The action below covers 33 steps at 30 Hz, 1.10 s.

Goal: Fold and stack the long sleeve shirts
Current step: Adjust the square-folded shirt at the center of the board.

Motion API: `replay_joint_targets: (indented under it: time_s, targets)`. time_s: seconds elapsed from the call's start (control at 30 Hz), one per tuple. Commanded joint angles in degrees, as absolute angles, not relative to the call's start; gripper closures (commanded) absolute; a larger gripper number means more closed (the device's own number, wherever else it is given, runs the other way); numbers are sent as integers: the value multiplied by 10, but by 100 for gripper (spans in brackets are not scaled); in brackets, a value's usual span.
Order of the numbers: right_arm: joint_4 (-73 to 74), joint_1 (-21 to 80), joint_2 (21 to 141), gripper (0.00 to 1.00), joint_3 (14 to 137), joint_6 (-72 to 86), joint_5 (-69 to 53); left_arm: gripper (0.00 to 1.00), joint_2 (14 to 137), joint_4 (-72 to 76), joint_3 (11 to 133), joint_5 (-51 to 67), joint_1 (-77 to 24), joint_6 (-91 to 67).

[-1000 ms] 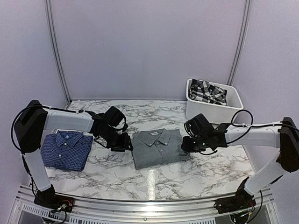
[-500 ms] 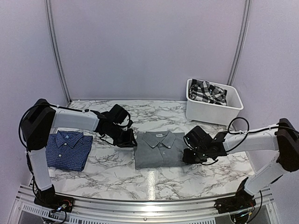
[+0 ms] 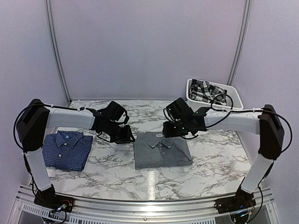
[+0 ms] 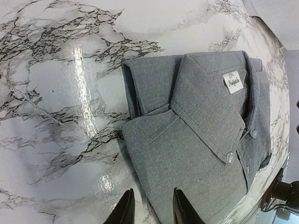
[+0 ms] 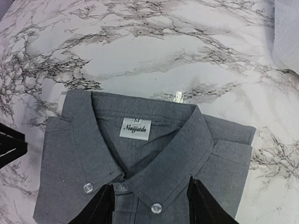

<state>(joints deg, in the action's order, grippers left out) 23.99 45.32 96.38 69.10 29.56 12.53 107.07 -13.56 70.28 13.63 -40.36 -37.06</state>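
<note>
I find the dark blue checked shirt (image 3: 65, 150) near the left edge of the table (image 3: 112, 175), folded flat, collar toward the back. The left gripper (image 4: 153, 192) hovers just over the left edge of the grey shirt (image 3: 161, 150), fingers narrowly parted, nothing between them. The grey shirt lies folded at the table's centre, collar toward the back, well apart from the blue one. The right gripper (image 5: 150, 184) hangs over its collar, fingers half open, grasping nothing. At the back right corner, a white bin (image 3: 235, 97) holds a crumpled plaid garment (image 3: 205, 91).
</note>
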Motion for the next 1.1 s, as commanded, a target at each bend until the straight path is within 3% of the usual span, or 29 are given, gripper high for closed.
replay_joint_targets:
  time_s: [0.0,0.4,0.63,0.83,1.07]
  targets:
    - [227,422,1044,50,751,247,122,69,1051,-147,700,126,-402,-358]
    - [228,385,1149,56,806,227,127,68,1031,-157,683,117,-402,-351]
    - [222,383,1162,73,812,229,131,69,1033,-158,686,121,-402,-351]
    - [244,384,1132,98,816,235,165,70,1031,-159,686,121,-402,-352]
    - [256,394,1067,100,791,257,215,71,1037,-159,691,123,-402,-355]
